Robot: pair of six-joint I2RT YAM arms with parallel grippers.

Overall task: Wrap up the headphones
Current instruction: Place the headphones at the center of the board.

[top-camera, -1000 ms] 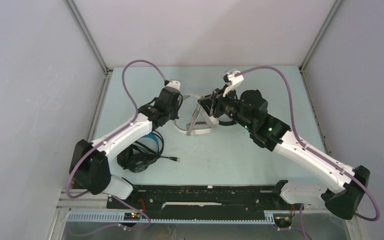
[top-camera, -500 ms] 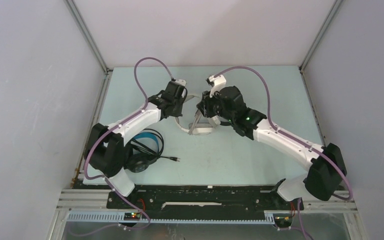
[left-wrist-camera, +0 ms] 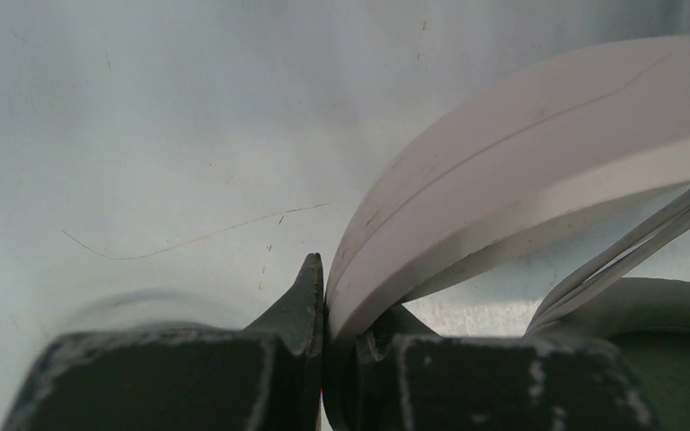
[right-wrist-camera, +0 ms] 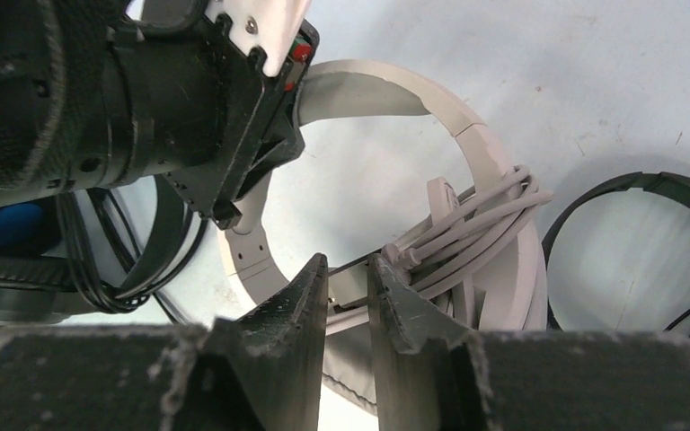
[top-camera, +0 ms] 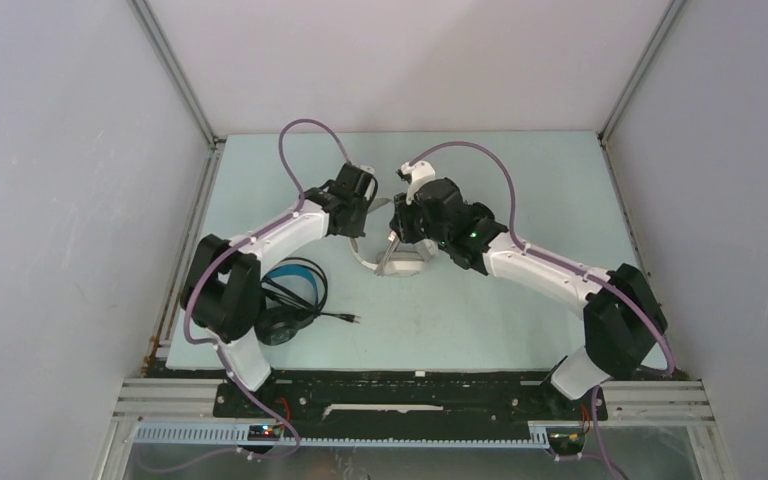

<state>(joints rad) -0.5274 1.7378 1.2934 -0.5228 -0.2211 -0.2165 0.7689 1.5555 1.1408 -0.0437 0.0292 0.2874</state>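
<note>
The white over-ear headphones [top-camera: 392, 262] lie mid-table, with the grey cable [right-wrist-camera: 481, 224] wound round the headband. My left gripper [top-camera: 357, 222] is shut on the white headband [left-wrist-camera: 503, 171], which is pinched between its fingertips [left-wrist-camera: 313, 292]. My right gripper [top-camera: 398, 228] is closed to a narrow gap above the white headphones' arm piece [right-wrist-camera: 349, 285] beside the cable end. The black headphones with blue headband [top-camera: 285, 298] lie at the front left and also show in the right wrist view [right-wrist-camera: 13, 224]. The thin black on-ear pair [right-wrist-camera: 633, 193] lies right of the white pair, hidden under my right arm in the top view.
The black pair's plug [top-camera: 355, 320] points right on the table. My left wrist [right-wrist-camera: 171, 99] hangs close above the white headband, just left of my right gripper. Grey walls enclose the table on the left, back and right.
Both arms have come down lower over the table's middle. The right gripper has moved toward the front and the left gripper hardly sideways, both over the white headphones, which stayed about in place.
</note>
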